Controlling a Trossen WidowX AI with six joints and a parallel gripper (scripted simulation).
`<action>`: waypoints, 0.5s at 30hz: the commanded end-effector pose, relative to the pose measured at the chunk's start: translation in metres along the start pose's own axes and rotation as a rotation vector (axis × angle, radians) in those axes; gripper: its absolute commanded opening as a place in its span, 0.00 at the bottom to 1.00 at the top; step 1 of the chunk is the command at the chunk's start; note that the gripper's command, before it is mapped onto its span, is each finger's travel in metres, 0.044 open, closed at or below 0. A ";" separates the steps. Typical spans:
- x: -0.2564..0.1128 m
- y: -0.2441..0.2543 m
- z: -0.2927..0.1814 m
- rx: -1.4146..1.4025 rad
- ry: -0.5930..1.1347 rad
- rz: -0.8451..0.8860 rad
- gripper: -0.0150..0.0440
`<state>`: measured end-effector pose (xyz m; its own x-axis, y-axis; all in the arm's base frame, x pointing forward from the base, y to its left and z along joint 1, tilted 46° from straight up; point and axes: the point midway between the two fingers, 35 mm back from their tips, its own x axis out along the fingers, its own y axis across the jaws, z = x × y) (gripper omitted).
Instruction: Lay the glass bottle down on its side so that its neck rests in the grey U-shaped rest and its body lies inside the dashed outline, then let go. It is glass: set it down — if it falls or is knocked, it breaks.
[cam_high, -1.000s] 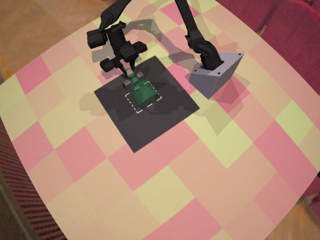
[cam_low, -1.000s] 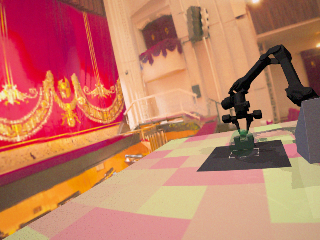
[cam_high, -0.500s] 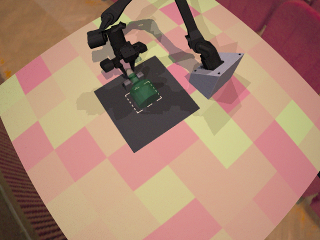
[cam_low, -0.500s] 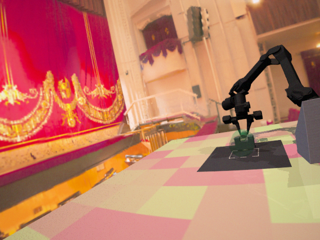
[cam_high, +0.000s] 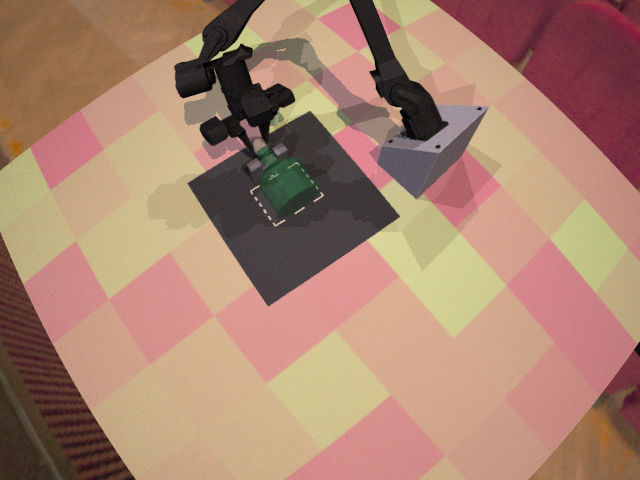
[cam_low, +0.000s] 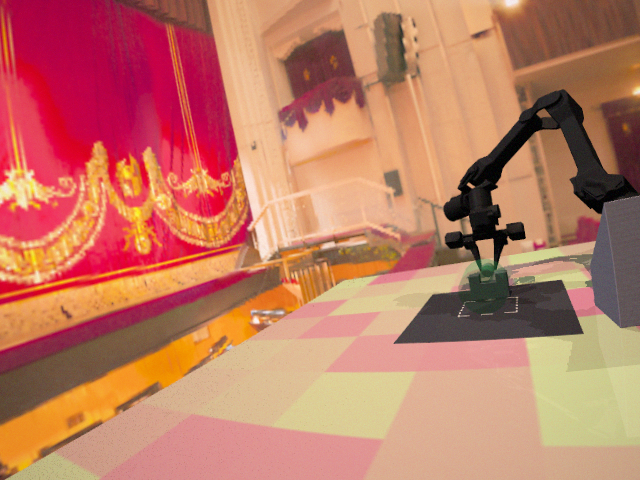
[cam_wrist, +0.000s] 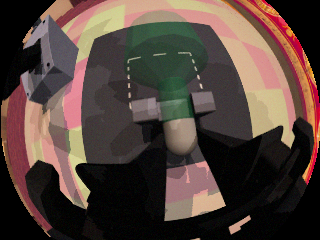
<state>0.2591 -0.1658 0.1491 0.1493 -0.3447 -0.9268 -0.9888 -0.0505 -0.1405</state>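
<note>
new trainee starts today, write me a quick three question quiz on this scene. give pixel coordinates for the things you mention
1. True or false: the bottle (cam_high: 289, 187) (cam_low: 486, 297) (cam_wrist: 165, 52) is green.
2. Multiple choice: what is the gripper (cam_high: 256, 147) (cam_low: 487, 268) (cam_wrist: 180, 135) shut on?
a) the rest
b) the bottle
c) the mat's edge
3. Fill in the blank: the outline (cam_high: 276, 225) (cam_low: 458, 316) (cam_wrist: 129, 85) on the mat (cam_high: 268, 258) (cam_low: 547, 320) (cam_wrist: 105, 90) is drawn in ____ lines.

Key: 1 true; 2 b; 3 dashed
</note>
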 end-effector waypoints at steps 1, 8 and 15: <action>0.002 0.000 0.003 -0.001 -0.004 0.001 0.46; 0.004 0.000 0.002 0.000 0.002 0.000 0.46; 0.005 0.000 0.002 0.001 0.009 -0.001 0.46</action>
<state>0.2596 -0.1682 0.1474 0.1504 -0.3590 -0.9211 -0.9886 -0.0487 -0.1425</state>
